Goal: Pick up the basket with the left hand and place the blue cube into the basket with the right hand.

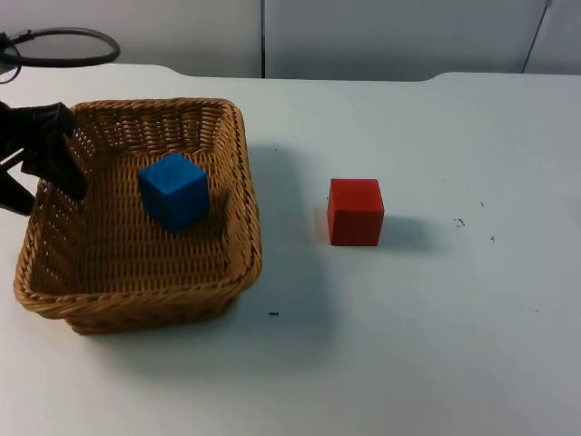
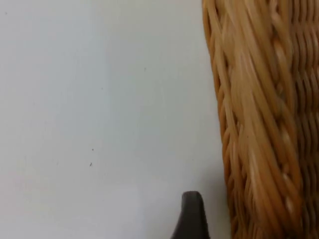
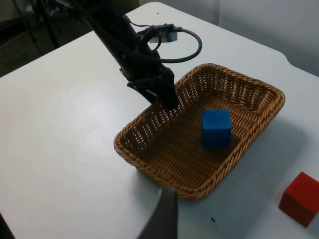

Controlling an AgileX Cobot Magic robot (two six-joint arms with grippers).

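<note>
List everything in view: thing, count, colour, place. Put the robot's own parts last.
basket: one, tan wicker, on the table's left side.
blue cube: one, inside the basket, on its floor.
red cube: one, on the table right of the basket, apart from it.
table: one, white, ending at the wall.
wall: one, grey, behind the table.
left hand: one, black, at the basket's left wall, one finger inside the wall and one outside.
right hand: one; a black fingertip shows, raised over the table, off to the basket's side.
</note>
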